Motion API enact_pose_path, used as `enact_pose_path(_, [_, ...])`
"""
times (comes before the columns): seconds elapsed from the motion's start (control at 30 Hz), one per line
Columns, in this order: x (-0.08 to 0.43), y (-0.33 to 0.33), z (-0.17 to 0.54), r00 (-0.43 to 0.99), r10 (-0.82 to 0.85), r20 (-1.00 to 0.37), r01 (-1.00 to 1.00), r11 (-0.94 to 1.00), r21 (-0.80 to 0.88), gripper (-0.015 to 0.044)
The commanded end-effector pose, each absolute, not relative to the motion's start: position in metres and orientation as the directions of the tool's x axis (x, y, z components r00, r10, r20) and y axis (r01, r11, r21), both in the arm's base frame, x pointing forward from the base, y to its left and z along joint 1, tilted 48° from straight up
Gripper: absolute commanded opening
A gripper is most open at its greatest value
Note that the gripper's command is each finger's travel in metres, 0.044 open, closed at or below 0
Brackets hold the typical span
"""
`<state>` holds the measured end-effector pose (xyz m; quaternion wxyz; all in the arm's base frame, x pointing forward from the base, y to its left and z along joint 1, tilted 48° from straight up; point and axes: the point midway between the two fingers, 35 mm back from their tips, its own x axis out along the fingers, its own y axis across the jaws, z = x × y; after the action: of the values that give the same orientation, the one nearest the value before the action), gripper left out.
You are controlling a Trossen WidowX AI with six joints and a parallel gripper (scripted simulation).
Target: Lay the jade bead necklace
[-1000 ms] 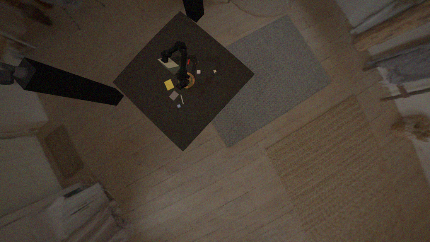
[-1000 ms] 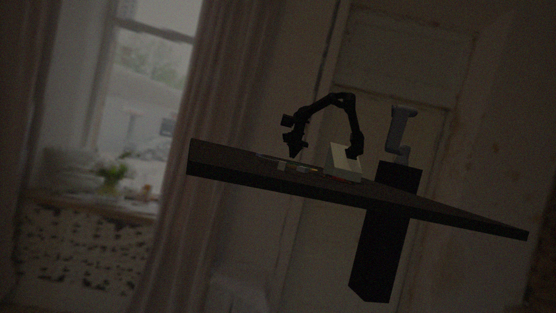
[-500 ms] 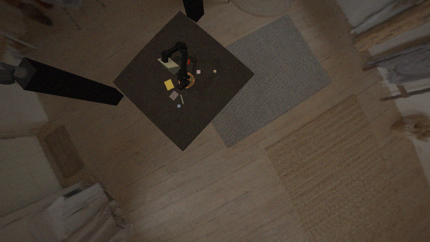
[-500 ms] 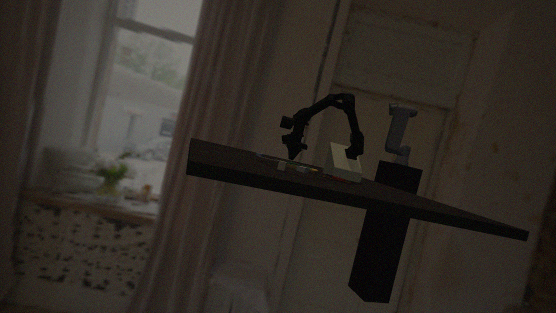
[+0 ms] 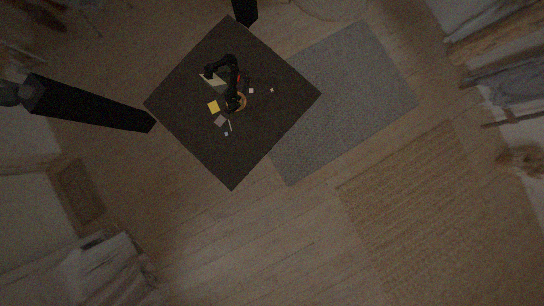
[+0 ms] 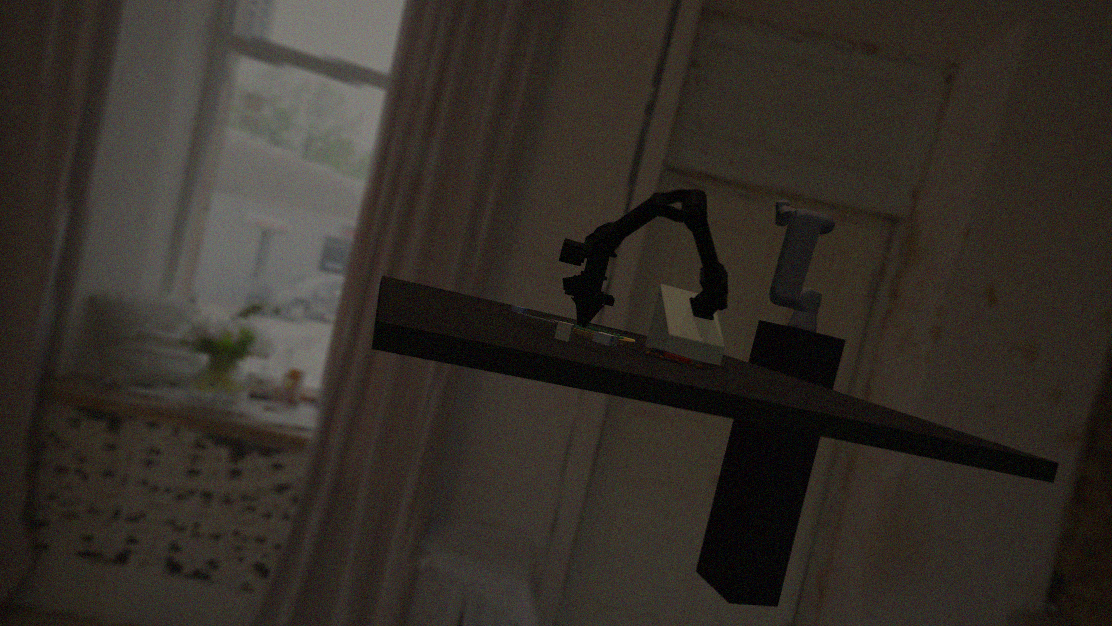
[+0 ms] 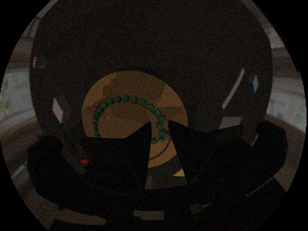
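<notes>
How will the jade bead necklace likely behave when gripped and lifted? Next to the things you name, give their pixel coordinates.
The jade bead necklace (image 7: pixel 134 99) likely drapes, floppy: its loop bends unevenly. Its round beads may slip or roll between the gripper's (image 6: pixel 582 323) (image 7: pixel 160 124) tapered fingertips. Unpinched beads could drag across the round bead board (image 5: pixel 243 101) (image 7: pixel 122 82).
</notes>
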<state>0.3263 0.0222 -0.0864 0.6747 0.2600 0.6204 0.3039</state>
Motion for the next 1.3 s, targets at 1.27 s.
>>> enact_pose_path(1.27, [0.3239,0.0144,-0.0863,0.042,0.736,-0.675,-0.077,0.676,0.732,0.0000])
